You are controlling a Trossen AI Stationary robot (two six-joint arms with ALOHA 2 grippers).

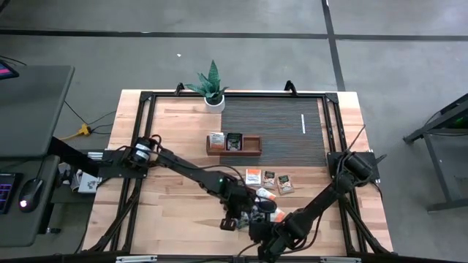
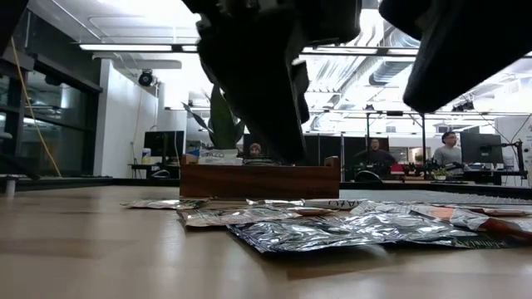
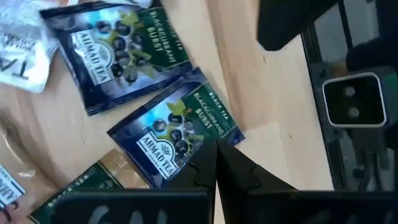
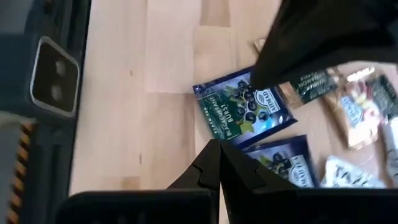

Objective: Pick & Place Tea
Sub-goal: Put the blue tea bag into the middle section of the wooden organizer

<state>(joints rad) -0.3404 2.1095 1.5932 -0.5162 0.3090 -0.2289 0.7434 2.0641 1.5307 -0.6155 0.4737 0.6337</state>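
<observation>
Both hands hang low over the near edge of the wooden worktop, close beside each other above a loose heap of tea sachets. The left hand sits at the heap's left side; in its wrist view its fingertips are pressed together with nothing between them, poised just at the edge of a dark blue blackcurrant sachet. A second blue sachet of the same kind lies just beyond it, and a white sachet lies off to one side.

The right hand is at the heap's near side. Its fingertips also meet, empty, pointing at the gap between the two blue sachets, which lie flat on the wood just ahead of them. The left arm's dark bulk covers part of the farther one in the right wrist view.

Three more sachets lie in a row apart from the heap, toward the middle of the worktop. Beyond them the wooden tray holds two sachets upright in its left compartments. A potted plant stands at the far edge.

In the low view, silvery sachets lie flat on the wood in front of the tray.
</observation>
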